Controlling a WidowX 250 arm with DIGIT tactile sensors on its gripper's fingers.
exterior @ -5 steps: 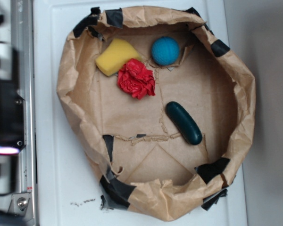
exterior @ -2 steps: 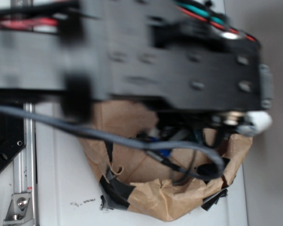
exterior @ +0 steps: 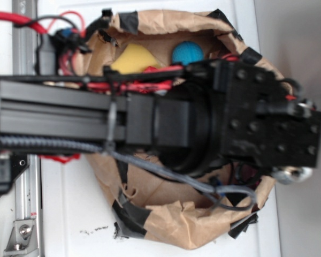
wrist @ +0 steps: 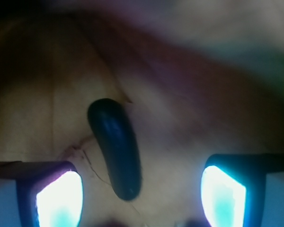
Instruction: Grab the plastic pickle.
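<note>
White table (exterior: 69,214) carries a crumpled brown paper basin (exterior: 187,235), patched along its rim with black tape, and the robot's black arm (exterior: 150,126) stretches across it from the left, hiding most of the basin's floor in the exterior view. Past the arm's upper edge a yellow sponge block (exterior: 129,59) and a blue ball (exterior: 187,52) sit near the far wall of the basin, close together; neither is the target. The plastic pickle (wrist: 116,146) shows only in the wrist view, lying flat on the paper floor, its long axis running roughly away from the camera with a slight slant. The tool (wrist: 142,196) hovers above it with fingers spread wide, one bright pad at either lower corner of that view, and the pickle's near end sits between them, closer to the left pad. That spread looks chosen to straddle the pickle across its narrow width. Nothing is pinched yet. Judging by this, a small sideways correction would centre the pickle before descent, since its glossy, rounded body could squirt out of an off-centre squeeze.
</note>
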